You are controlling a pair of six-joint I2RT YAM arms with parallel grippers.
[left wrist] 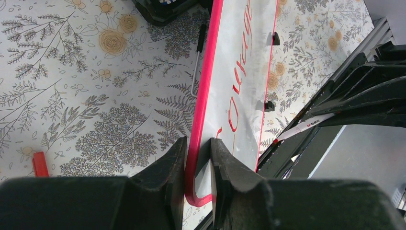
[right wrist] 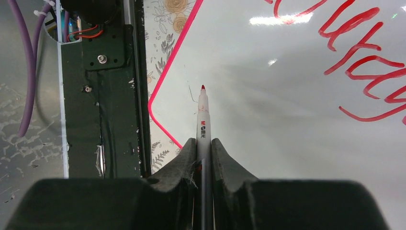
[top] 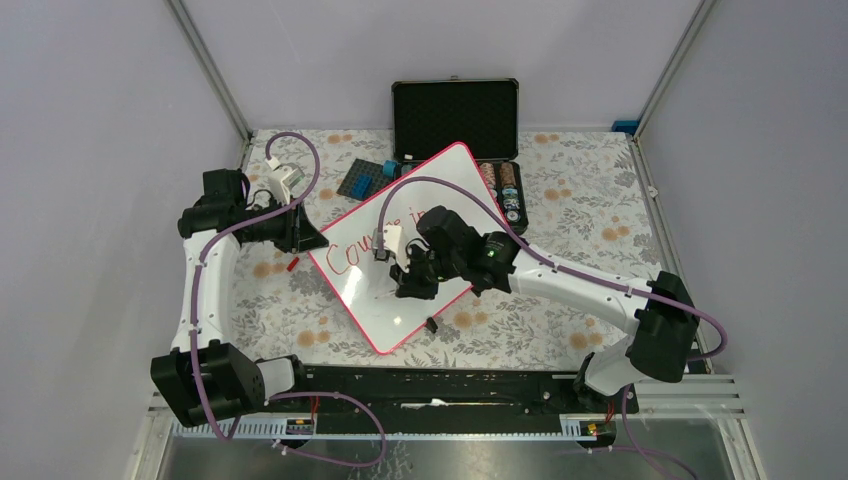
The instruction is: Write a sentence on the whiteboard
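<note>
Clamped a red-tipped marker in the right gripper, fingers tight on its barrel, tip over the bare near part of the whiteboard. Pinched the board's left corner frame in the left gripper. Lay askew mid-table, the sentence in red toward its far side.

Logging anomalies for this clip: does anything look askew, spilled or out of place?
Nothing spilled or damaged. The whiteboard sits diagonal on the floral cloth, one corner's frame pinched by the left gripper. A small red piece, perhaps a marker cap, lies loose on the cloth beside that gripper. The right gripper holds the red marker.
</note>
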